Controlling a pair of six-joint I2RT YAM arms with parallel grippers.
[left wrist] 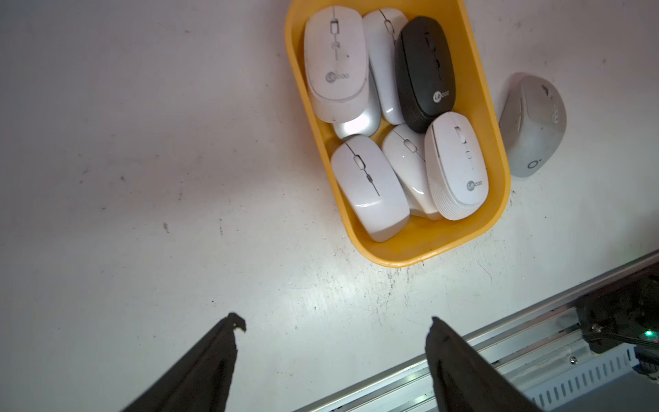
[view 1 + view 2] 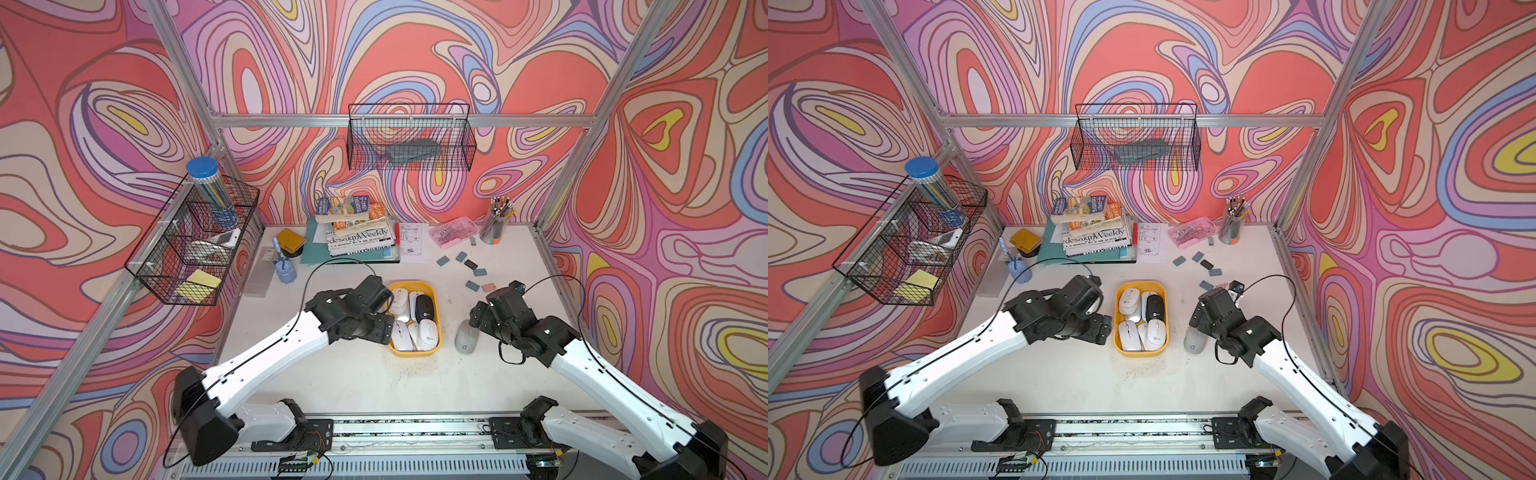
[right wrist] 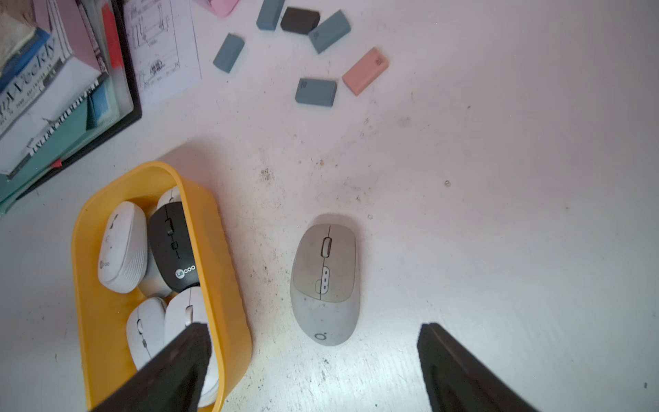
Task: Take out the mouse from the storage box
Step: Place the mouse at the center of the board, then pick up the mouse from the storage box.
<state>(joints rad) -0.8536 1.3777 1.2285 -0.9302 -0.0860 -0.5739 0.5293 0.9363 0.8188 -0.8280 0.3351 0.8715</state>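
The yellow storage box (image 2: 415,353) (image 2: 1140,353) (image 1: 410,246) (image 3: 228,285) sits mid-table and holds several white mice and one black mouse (image 2: 424,306) (image 1: 424,71) (image 3: 171,246). A grey mouse (image 2: 466,336) (image 2: 1195,341) (image 1: 533,128) (image 3: 325,285) lies flat on the table just right of the box. My right gripper (image 3: 313,328) hovers open above that mouse's near end, nothing between its fingers. My left gripper (image 1: 335,323) is open and empty over bare table by the box's left side.
Books and papers (image 2: 357,232) are stacked at the back. Loose erasers (image 2: 469,264), a pink case (image 2: 455,230) and a pencil cup (image 2: 496,224) lie back right. A blue holder (image 2: 284,268) stands back left. Wire baskets (image 2: 191,245) (image 2: 411,139) hang on the walls.
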